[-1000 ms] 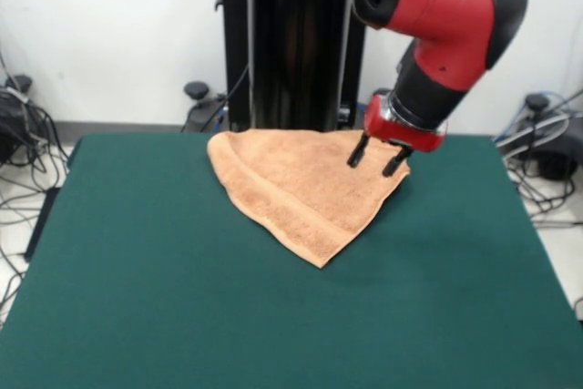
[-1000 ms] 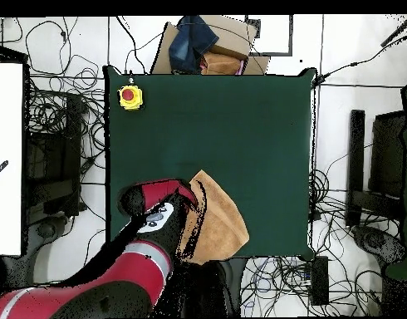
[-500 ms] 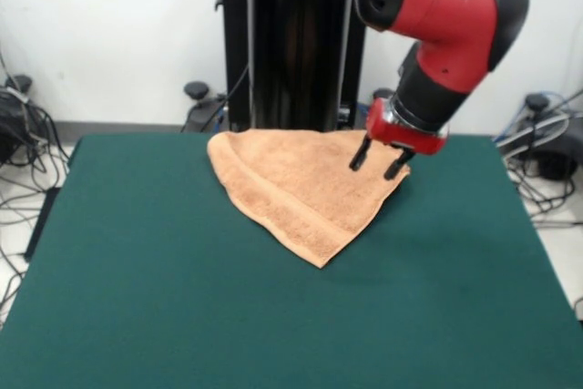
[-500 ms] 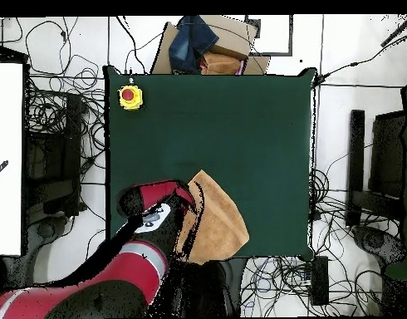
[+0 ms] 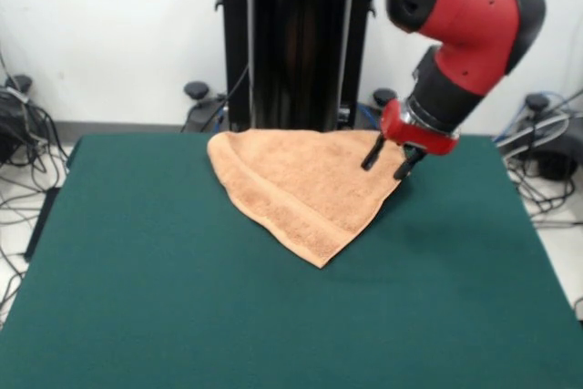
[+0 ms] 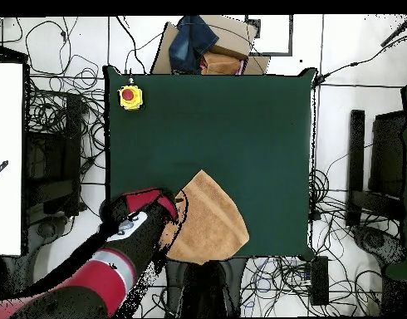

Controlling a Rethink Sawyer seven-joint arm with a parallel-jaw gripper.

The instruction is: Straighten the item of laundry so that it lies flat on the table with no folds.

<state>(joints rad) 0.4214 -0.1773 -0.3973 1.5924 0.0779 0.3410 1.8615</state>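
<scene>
Gripper [image 5: 393,158] spread, holding nothing, poised over right corner of towel [image 5: 305,189]. Towel folded into a wedge, point nearest, bulk at far edge of table [image 5: 182,316]. Judged soft, light, limp; best pinched at a loose corner.

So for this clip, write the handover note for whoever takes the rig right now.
Gripper: open, empty, poised over the towel's corner nearest the arm.
Towel: folded into a rough triangle at the table's pedestal-side edge, one point aimed at the table's middle.
Done: nothing visible; the folds remain.
Left: grasp a corner, pull the towel open and lay it flat.
</scene>
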